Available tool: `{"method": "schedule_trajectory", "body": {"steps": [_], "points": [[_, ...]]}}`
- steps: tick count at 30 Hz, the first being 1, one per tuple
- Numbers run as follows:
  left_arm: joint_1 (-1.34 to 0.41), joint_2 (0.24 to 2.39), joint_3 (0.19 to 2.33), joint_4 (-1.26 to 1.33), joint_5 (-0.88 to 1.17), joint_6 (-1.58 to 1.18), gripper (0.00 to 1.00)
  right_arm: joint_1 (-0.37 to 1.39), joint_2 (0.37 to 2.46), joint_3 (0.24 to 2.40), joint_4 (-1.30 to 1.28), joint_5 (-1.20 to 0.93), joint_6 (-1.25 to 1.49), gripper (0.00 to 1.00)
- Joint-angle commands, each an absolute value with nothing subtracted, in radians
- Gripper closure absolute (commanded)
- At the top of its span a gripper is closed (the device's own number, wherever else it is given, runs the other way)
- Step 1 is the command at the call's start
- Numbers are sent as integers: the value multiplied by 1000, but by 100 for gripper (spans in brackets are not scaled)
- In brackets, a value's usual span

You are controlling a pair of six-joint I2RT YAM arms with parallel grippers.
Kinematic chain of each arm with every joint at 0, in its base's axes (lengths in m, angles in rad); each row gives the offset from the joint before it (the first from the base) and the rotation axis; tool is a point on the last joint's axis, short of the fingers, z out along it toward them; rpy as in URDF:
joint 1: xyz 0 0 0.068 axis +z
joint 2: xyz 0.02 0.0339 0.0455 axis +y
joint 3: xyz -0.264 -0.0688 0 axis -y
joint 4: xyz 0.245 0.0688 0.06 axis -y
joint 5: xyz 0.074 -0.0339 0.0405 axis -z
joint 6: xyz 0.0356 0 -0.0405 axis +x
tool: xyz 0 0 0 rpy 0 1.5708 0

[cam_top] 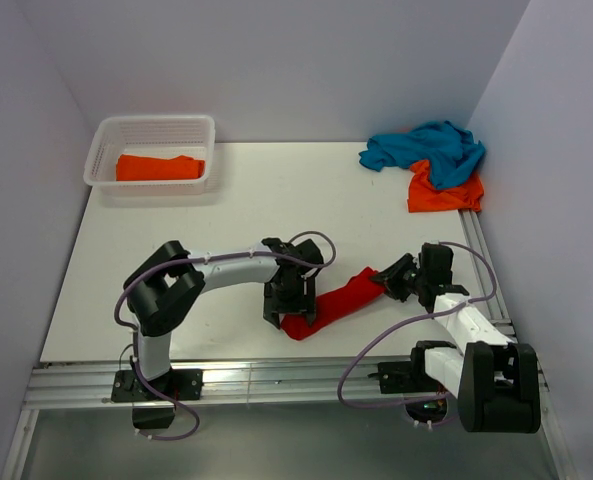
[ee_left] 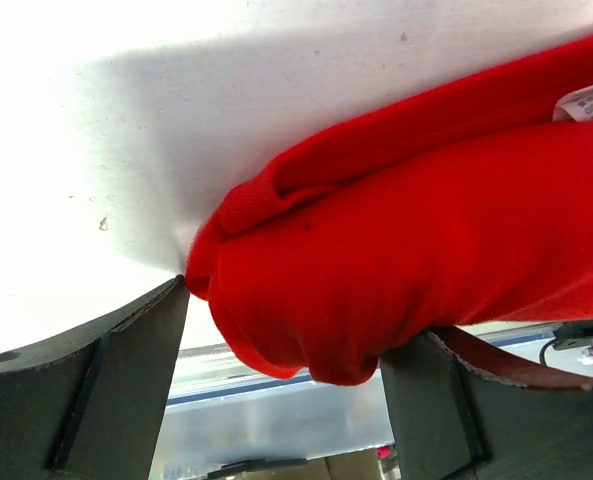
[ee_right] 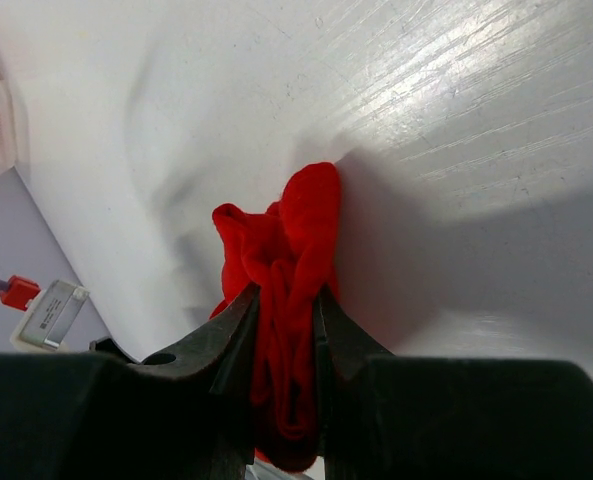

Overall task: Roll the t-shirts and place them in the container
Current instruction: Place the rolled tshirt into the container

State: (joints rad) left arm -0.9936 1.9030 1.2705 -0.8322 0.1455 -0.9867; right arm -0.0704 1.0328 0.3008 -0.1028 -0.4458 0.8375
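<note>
Right pincer point(ee_right: 288, 295), a black two-finger claw, is clenched on one end of the bright red cotton t-shirt point(ee_right: 291, 230), which is bunched into a long rope-like strip. In the right wrist view the cloth is squeezed thin between the two jaws and spreads out in folds just beyond their tips, resting on the white table top point(ee_right: 456, 120).

Left pincer point(ee_left: 294, 315) stands at the strip's other end with its jaws spread wide. The rounded, folded end of the red shirt lies between them. One finger point(ee_left: 126, 370) touches the cloth's edge at its tip, and the other finger sits against the underside. The fabric bulges there and does not look pinched.

From above, the red strip runs slantwise across the near part of the table, between the two pincers. Far right at the back, a crumpled teal blue t-shirt point(cam_top: 426, 148) lies partly over a crumpled orange t-shirt point(cam_top: 441, 190). A folded orange t-shirt point(cam_top: 159, 167) lies inside the white plastic lattice basket point(cam_top: 156, 122) at the far left.
</note>
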Motion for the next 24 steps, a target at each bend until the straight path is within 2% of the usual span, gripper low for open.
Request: {"method": "schedule_trajectory", "body": {"steps": [1, 4, 8, 10, 12, 13, 15, 21, 24], "points": [[-999, 1953, 1178, -967, 44, -1002, 23, -87, 996, 305, -71, -382, 808, 100], [-999, 1937, 1120, -879, 103, -1029, 26, -87, 989, 307, -78, -387, 807, 100], [-996, 1925, 1074, -790, 108, -1061, 53, -87, 985, 311, -86, -390, 796, 100], [-991, 1919, 1068, -778, 80, -1063, 57, -87, 985, 310, -84, -394, 795, 100], [-991, 1905, 1063, -756, 48, -1065, 68, -87, 985, 305, -80, -400, 796, 100], [-988, 1901, 1063, -755, 37, -1062, 75, -87, 985, 305, -80, -405, 796, 100], [-985, 1893, 1081, -778, 5, -1065, 99, -87, 985, 305, -75, -411, 796, 100], [-947, 1867, 1141, -834, -26, -1036, 99, -63, 1003, 334, -78, -410, 782, 100], [-893, 1861, 1193, -899, -31, -993, 99, -5, 1037, 388, -92, -338, 769, 100]]}}
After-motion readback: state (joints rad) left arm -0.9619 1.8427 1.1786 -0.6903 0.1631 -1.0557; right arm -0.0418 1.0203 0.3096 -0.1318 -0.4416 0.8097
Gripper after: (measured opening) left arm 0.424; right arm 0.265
